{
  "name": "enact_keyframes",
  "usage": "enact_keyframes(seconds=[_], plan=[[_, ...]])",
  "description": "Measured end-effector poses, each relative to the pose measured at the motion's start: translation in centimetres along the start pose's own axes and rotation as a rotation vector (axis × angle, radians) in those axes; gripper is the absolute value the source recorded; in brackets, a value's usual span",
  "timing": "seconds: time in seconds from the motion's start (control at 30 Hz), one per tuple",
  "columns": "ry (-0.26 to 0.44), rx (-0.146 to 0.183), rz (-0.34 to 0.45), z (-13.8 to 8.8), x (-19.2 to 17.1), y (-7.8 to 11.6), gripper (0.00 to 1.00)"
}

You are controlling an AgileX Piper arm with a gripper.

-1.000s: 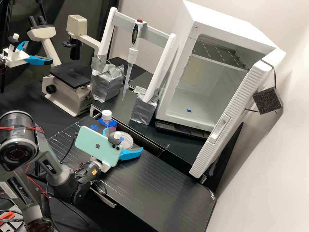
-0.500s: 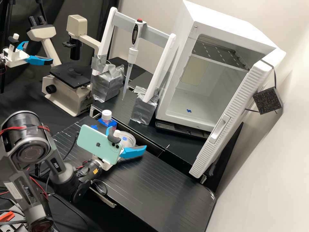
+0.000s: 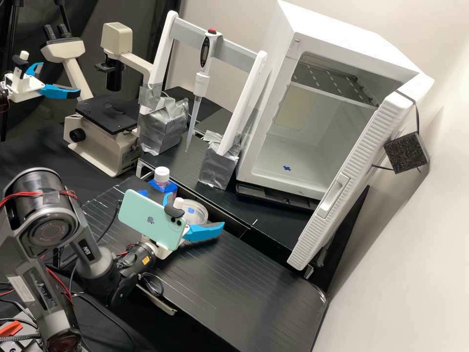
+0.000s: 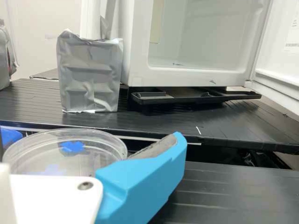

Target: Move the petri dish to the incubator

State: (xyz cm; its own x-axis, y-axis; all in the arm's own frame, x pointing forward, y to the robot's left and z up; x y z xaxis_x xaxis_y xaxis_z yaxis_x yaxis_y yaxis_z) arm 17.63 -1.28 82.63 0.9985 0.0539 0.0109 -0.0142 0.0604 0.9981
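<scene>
Petri dish (image 3: 199,217): clear, round and shallow, with a low see-through wall and smooth rim
Dish marking: a bright blue mark (image 4: 72,147) on its face, plus a fainter blue patch
Dish pose: flat, close to level
Dish place: between the jaws, its rim up against the dark pad of one; whether its base is raised cannot be told
Incubator (image 3: 322,132): white, box-shaped, upright, with a pale interior
Incubator door (image 3: 349,181): swung open, ribbed along its edge
Incubator inside: a slotted metal shelf (image 3: 337,80) high up, a small blue mark (image 3: 287,167) on the floor
Incubator place: ahead of the jaws, well apart from their tips
</scene>
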Motion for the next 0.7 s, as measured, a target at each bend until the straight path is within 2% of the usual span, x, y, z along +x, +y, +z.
enact_keyframes(seconds=[0.33, 0.57, 0.7], plan=[[-0.009, 0.0, 0.001, 0.05, 0.13, -0.16, 1.0], [-0.018, -0.012, 0.007, 0.1, 0.4, -0.21, 1.0], [-0.041, -0.031, 0.031, 0.11, 0.56, -0.25, 1.0]])
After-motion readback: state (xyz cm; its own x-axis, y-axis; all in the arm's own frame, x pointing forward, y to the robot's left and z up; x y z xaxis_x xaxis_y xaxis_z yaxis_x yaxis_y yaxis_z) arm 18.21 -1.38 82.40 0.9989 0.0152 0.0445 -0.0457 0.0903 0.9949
